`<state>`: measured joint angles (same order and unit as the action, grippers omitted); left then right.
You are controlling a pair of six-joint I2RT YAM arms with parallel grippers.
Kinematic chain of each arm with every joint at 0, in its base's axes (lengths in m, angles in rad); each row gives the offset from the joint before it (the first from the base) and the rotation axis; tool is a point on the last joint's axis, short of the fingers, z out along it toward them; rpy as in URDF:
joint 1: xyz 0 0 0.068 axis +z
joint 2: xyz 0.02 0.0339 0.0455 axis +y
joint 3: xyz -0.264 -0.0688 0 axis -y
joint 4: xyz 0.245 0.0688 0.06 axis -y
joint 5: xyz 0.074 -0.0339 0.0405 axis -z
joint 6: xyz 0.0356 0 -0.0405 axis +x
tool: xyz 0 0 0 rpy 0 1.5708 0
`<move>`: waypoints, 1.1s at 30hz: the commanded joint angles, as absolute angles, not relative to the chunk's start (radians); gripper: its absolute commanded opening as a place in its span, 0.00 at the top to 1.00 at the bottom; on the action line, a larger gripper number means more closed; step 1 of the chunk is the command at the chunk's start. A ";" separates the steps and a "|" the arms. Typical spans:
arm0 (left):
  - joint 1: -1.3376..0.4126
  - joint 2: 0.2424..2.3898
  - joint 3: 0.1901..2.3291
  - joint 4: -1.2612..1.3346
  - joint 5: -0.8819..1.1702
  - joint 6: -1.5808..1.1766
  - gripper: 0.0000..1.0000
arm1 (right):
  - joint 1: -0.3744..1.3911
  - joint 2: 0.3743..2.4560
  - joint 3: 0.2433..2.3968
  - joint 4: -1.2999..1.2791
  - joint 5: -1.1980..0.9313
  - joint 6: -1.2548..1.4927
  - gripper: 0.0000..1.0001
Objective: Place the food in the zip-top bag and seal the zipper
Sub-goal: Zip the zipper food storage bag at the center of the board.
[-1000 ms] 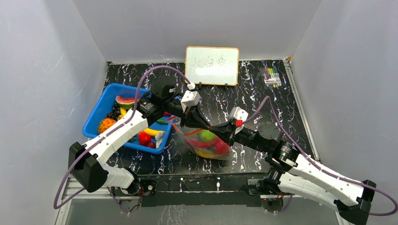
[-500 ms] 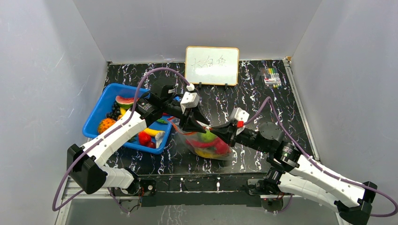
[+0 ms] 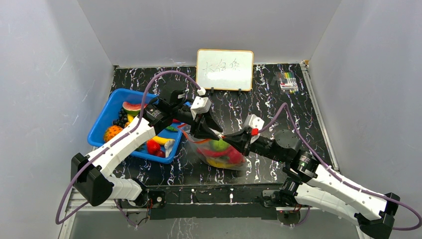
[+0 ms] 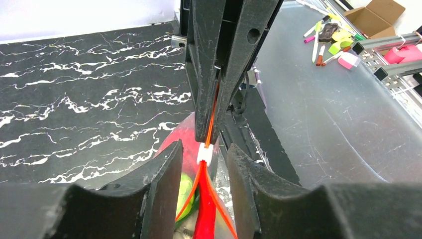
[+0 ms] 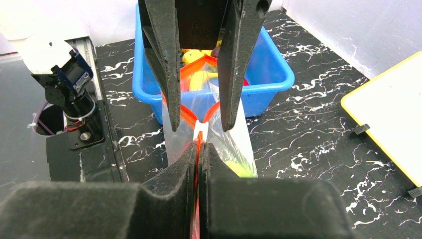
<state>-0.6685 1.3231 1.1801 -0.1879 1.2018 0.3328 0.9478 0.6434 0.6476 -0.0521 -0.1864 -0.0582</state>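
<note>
Clear bag sits mid-table just right of the blue basket, bulging with green, red and yellow food. Its red-orange zipper carries a white slider. Right gripper is clamped on the zipper and left gripper has its jaws apart either side of the slider. Versus a second ago: bag unmoved, the grippers' meeting point in the same place.
</note>
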 commanded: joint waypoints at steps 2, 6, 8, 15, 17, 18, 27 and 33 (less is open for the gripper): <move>-0.665 1.323 1.192 -0.185 1.253 0.355 0.66 | 0.947 0.641 0.696 0.036 -0.193 -0.058 1.00; -0.665 1.347 1.213 -0.183 1.263 0.329 0.79 | 0.948 0.643 0.690 0.082 -0.207 -0.052 1.00; -0.665 1.358 1.230 -0.209 1.272 0.342 0.84 | 0.948 0.653 0.703 0.074 -0.206 -0.057 1.00; -0.664 1.340 1.228 -0.253 1.273 0.386 1.00 | 0.948 0.653 0.717 0.046 -0.185 -0.060 1.00; -0.664 1.331 1.228 -0.267 1.257 0.399 1.00 | 0.948 0.643 0.710 0.036 -0.155 -0.061 1.00; -0.664 1.327 1.227 -0.267 1.248 0.398 1.00 | 0.948 0.637 0.706 0.032 -0.138 -0.061 1.00; -0.665 1.305 1.247 -0.329 1.193 0.420 1.00 | 0.948 0.568 0.700 0.000 -0.044 -0.077 1.00; -0.665 1.290 1.235 -0.329 1.173 0.413 1.00 | 0.948 0.547 0.708 -0.019 0.011 -0.068 1.00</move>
